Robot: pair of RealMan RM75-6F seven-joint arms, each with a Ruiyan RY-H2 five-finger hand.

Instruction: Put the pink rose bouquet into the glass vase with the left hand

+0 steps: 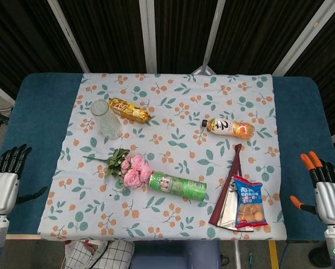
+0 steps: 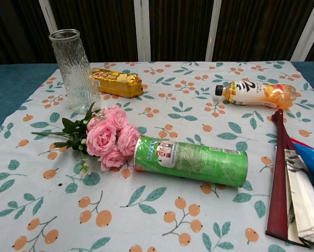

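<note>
The pink rose bouquet (image 1: 131, 168) (image 2: 111, 137) lies flat on the floral cloth, blooms against the end of a green can, leafy stems pointing left. The empty glass vase (image 1: 106, 119) (image 2: 75, 71) stands upright behind it, at the back left. My left hand (image 1: 3, 179) hovers off the table's front left corner with fingers straight and apart, holding nothing, well left of the bouquet. My right hand (image 1: 326, 190) is at the front right edge, fingers spread, also empty. Neither hand shows in the chest view.
A green chip can (image 1: 177, 186) (image 2: 190, 160) lies on its side touching the roses. A gold snack pack (image 1: 129, 110) lies right of the vase. A juice bottle (image 1: 229, 128), a folded fan (image 1: 228, 189) and a blue snack bag (image 1: 249, 203) occupy the right half.
</note>
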